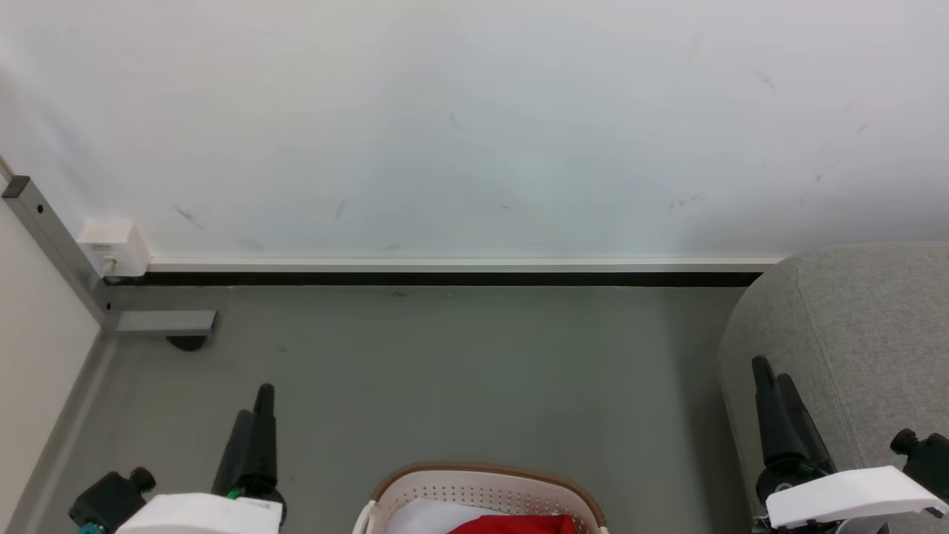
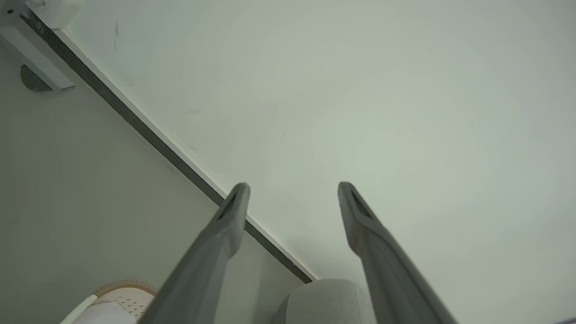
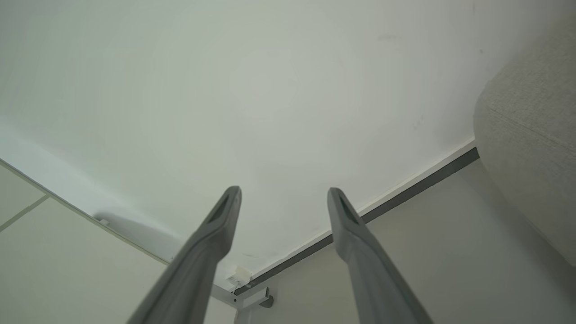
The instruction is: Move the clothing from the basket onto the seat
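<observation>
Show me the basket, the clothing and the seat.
basket (image 1: 482,495): head view, perforated back wall.
clothing (image 1: 519,525): head view, red fabric at the bottom edge.
seat (image 1: 852,326): head view, grey rounded corner.

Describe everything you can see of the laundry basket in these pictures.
The basket is cream-white plastic, with rows of small holes in its curved wall and a brown rim. It stands upright on the grey floor, at the bottom middle of the head view, cut off by the picture's edge. Red and white clothing lies inside. The grey seat stands apart to its right.
</observation>
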